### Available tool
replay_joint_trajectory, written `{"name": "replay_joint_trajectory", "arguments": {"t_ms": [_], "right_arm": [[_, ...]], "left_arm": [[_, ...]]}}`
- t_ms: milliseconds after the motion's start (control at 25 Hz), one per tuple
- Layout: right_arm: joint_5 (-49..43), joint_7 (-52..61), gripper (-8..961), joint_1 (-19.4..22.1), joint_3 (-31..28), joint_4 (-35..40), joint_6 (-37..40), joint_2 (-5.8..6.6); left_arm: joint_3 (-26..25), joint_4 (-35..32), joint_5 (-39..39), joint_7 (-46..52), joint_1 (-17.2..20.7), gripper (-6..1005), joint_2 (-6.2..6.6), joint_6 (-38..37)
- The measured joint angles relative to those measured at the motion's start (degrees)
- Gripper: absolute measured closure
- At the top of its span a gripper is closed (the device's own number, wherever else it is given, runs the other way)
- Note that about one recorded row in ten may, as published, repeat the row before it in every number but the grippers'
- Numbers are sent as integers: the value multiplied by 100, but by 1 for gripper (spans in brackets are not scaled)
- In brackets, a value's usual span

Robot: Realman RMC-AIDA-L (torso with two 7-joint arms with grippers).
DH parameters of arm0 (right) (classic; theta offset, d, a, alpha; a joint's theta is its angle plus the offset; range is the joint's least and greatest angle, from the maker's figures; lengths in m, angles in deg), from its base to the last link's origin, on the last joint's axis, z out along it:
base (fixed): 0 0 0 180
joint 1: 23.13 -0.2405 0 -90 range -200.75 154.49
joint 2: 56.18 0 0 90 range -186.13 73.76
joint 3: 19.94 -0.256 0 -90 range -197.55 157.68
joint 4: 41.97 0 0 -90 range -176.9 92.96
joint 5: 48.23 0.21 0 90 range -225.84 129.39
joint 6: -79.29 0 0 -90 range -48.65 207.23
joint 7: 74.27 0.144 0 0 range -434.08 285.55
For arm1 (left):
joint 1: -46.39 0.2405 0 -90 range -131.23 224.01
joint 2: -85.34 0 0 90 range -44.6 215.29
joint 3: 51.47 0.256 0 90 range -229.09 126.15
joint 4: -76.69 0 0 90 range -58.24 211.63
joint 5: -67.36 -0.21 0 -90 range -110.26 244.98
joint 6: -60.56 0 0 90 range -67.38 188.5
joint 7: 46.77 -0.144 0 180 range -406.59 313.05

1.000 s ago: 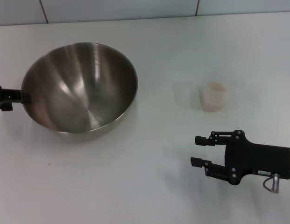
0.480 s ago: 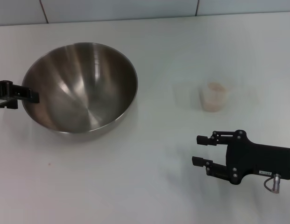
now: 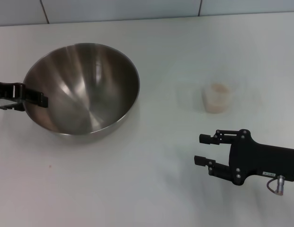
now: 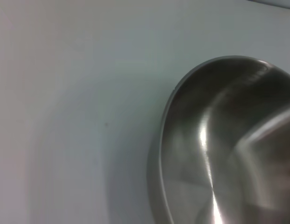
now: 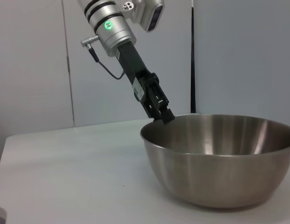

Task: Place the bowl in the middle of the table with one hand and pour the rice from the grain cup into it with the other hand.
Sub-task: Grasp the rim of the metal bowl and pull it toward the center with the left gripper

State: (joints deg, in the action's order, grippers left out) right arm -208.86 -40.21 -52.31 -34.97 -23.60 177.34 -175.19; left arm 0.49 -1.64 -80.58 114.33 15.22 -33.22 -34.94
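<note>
The steel bowl (image 3: 85, 85) sits upright on the left half of the white table (image 3: 137, 184). It also shows in the left wrist view (image 4: 229, 154) and the right wrist view (image 5: 219, 158). My left gripper (image 3: 34, 98) is at the bowl's left rim, open, with one finger (image 3: 38, 98) reaching over the rim; the right wrist view shows its tip (image 5: 164, 115) at the rim. The clear grain cup (image 3: 216, 98) with pale rice (image 3: 218, 88) in it stands upright at the right. My right gripper (image 3: 202, 150) is open and empty, nearer to me than the cup and apart from it.
A tiled wall edge (image 3: 137, 14) runs along the far side of the table. Bare tabletop lies between the bowl and the cup.
My left gripper has moved right, from just outside the bowl's left rim to over the rim. The bowl, the cup and the right gripper have hardly moved.
</note>
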Motion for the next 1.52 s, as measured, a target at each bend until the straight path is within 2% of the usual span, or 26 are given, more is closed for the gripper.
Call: {"name": "replay_joint_trajectory", "arguments": {"t_ms": [240,400,560,720,840,1520], "right_arm": [[0,-4,465,-8,0,-7,4,0],[0,-5,465,-30,0,-8,23,0],[0,-5,466,-40,0,-8,69,0],[51,-11,466,-28,19,-8,77,6],[62,-17,466,-11,5,-8,77,7],[130,-23,465,-41,1,8,40,9]], "left_arm": [[65,254,-41,0,-71,346,0,49],[98,811,-147,-109,-212,347,21,145],[225,817,-227,-353,-249,347,5,213],[326,893,-436,-351,-332,391,5,246],[331,1023,-506,-351,-407,579,6,246],[544,1029,-507,-463,-469,961,5,279]]}}
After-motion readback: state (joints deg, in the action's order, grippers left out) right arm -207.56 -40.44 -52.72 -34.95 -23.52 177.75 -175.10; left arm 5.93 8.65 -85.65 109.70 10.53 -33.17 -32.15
